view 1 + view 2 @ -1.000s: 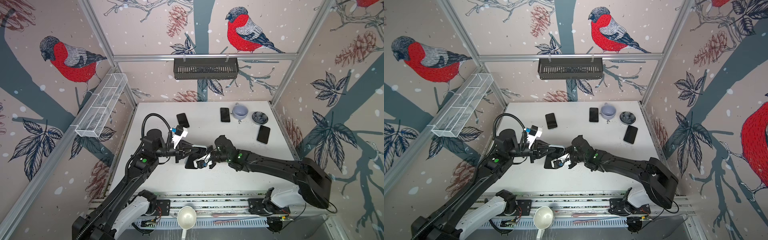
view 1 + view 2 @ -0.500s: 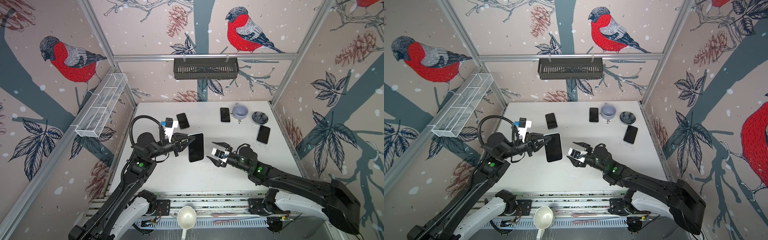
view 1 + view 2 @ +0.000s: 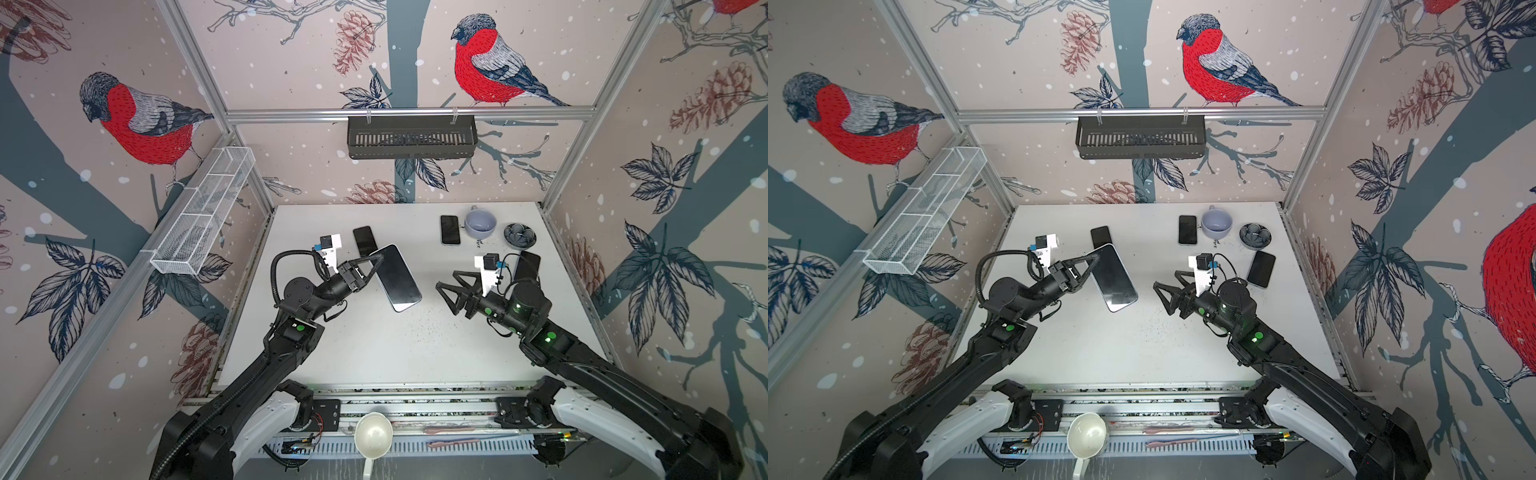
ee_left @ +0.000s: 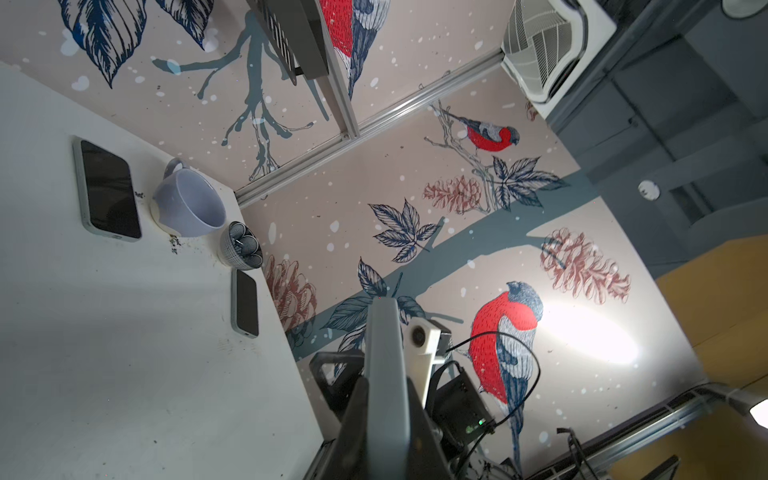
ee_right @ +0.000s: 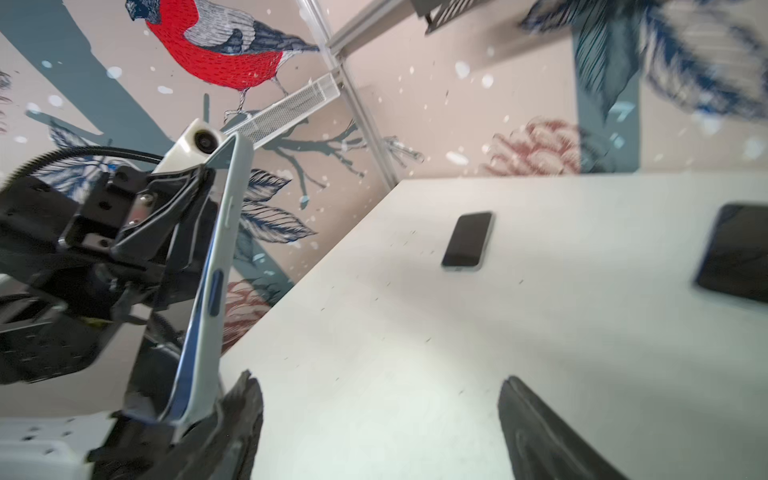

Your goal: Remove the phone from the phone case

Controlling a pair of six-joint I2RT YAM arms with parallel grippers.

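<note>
1. In both top views the left tool (image 3: 376,262) pinches the far end of the phone (image 3: 397,279). It holds the phone clear above the bench (image 3: 374,345), with the dark screen facing up.
2. The phone's long axis runs diagonally, from the far-left end in the grip to a free near-right end. That free end points toward the right tool (image 3: 446,279).
3. The right tool is spread wide and holds nothing. It is near the phone's free end but apart from it.
4. Only the left wrist view shows the phone edge-on, as a thin grey strip. The fingers (image 4: 353,415) press on its two faces.
5. Only the right wrist view, which is blurred, shows the phone's long side. A pale case (image 5: 228,208) with a blue button wraps that edge. How fully the phone sits in the case I cannot tell. This view also shows bare bench between the right tool's fingers.
6. Only the top views show all three spare phones lying flat:
   - one (image 3: 363,241) is just beyond the held phone;
   - one (image 3: 450,229) is beside the cup (image 3: 480,222);
   - one (image 3: 527,266) is at the right, near the small bowl (image 3: 519,235).
</note>
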